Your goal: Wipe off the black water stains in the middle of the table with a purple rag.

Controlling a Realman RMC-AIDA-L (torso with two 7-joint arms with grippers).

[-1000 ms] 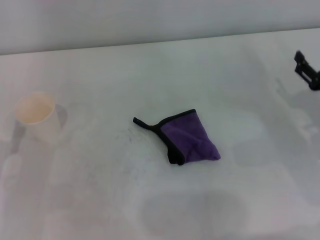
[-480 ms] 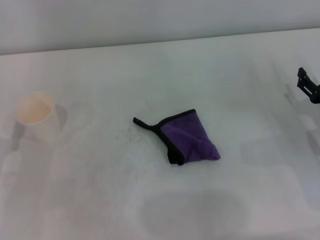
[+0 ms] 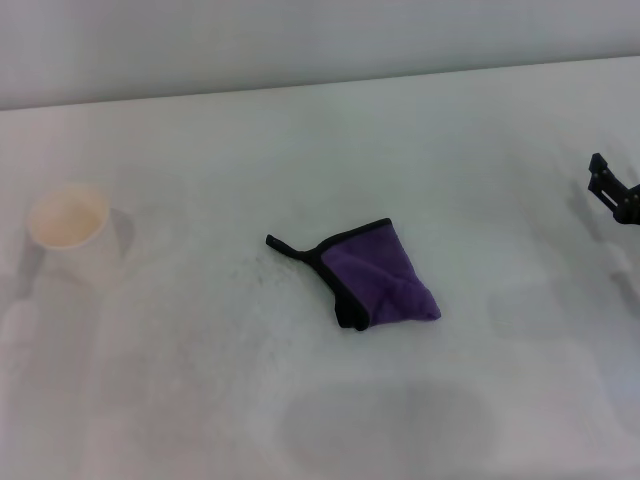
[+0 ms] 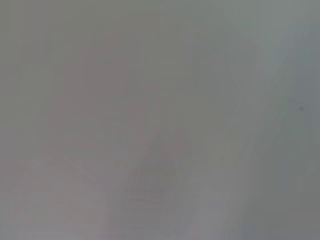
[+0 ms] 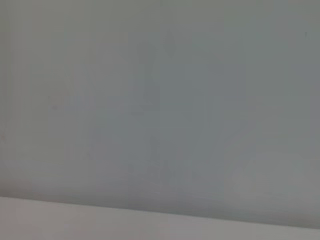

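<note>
- The right gripper (image 3: 612,188) shows only as a small black piece at the right edge of the head view, above the table (image 3: 450,130); nothing is seen in it, and I cannot tell how its fingers stand.
- The left gripper appears in no view.
- Both wrist views give only a plain grey surface, with a paler strip along the bottom of the right one.
- The purple rag (image 3: 380,276) lies folded in a rough triangle near the middle of the table, well apart from the right gripper, with nothing touching it.
- Its black edging runs along the side facing the cup, and a thin black loop sticks out from one corner toward the cup.
- Faint grey specks (image 3: 262,272) mark the tabletop just beside that loop; no clear black blot shows.
- A white paper cup (image 3: 68,228) stands upright far to the left, well apart from the rag, and its inside looks empty.
</note>
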